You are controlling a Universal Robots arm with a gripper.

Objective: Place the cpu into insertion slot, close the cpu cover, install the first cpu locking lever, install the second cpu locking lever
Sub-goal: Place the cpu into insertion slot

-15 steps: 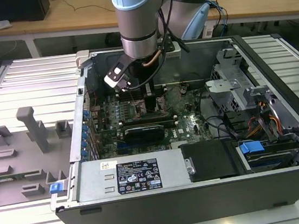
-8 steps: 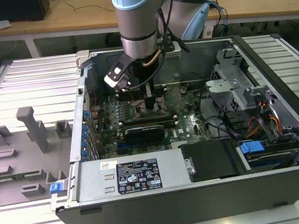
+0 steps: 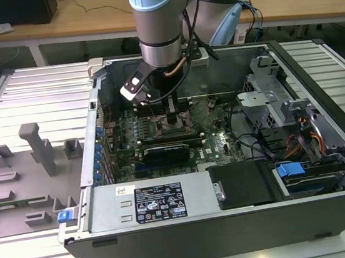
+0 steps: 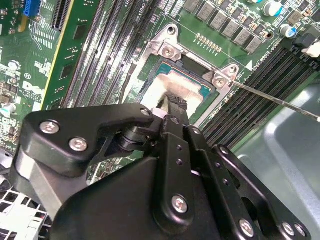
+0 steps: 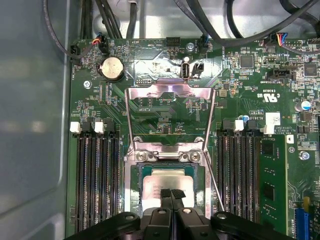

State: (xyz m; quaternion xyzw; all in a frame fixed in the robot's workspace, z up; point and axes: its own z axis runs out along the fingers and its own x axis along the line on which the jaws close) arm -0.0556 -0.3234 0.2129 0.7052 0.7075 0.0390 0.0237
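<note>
One hazard first: scraping or tilting the cpu (image 5: pixel 165 181), already lying in the slot (image 5: pixel 133 175) between the memory banks. Gripper (image 5: pixel 172 194) closed, pads (image 5: pixel 165 195) pressed together with nothing between, tip right over the chip's metal top in both wrist views. Touching it or just above: cannot tell. Any sideways drag from here likely to shift the chip off its seating and perhaps harm the contacts underneath.

Cover (image 5: pixel 170 92) standing open beside the slot. Risk there: pushing on one corner and twisting the thin frame, or bringing it down onto a chip not lying flat.

Lever (image 4: pixel 270 98) a thin, springy-looking wire jutting out beside the slot. Easy to snag with the closed tip, easy to let slip and spring back against the board.
</note>
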